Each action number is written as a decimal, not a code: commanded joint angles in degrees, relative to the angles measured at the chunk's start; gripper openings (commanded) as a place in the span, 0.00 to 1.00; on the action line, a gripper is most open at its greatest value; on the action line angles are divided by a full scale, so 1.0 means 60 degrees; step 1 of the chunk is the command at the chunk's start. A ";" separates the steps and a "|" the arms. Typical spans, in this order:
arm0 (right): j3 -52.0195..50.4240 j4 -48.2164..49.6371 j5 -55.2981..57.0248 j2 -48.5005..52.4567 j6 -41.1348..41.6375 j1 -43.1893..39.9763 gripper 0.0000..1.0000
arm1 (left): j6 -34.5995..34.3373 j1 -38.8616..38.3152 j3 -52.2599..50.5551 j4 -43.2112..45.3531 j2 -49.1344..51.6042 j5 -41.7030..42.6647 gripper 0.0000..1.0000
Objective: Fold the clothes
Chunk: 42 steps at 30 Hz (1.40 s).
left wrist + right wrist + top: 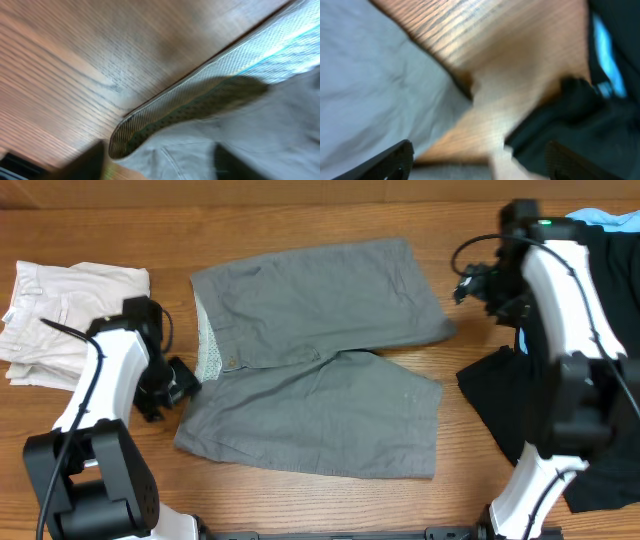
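Note:
Grey shorts (320, 350) lie spread flat in the middle of the table, waistband to the left with its pale speckled lining (208, 350) showing. My left gripper (178, 385) is open beside the waistband's lower left corner; the left wrist view shows its fingers (160, 165) either side of the grey cloth (250, 130) near the speckled lining (200, 100). My right gripper (470, 285) is open above bare wood by the upper leg's hem; its fingers (480, 160) hang over the gap between grey cloth (370, 75) and a black garment (600, 110).
Folded cream-white shorts (60, 315) lie at the far left. Black garments (510, 400) and a light blue cloth (600, 220) are piled at the right edge. The table's wooden surface (300, 500) runs along the front.

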 commanded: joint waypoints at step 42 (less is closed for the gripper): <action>-1.2488 0.2000 -0.3424 -1.0524 0.7125 0.2386 0.97 | -0.1337 0.0153 -0.6878 0.2601 -0.6466 0.3166 0.89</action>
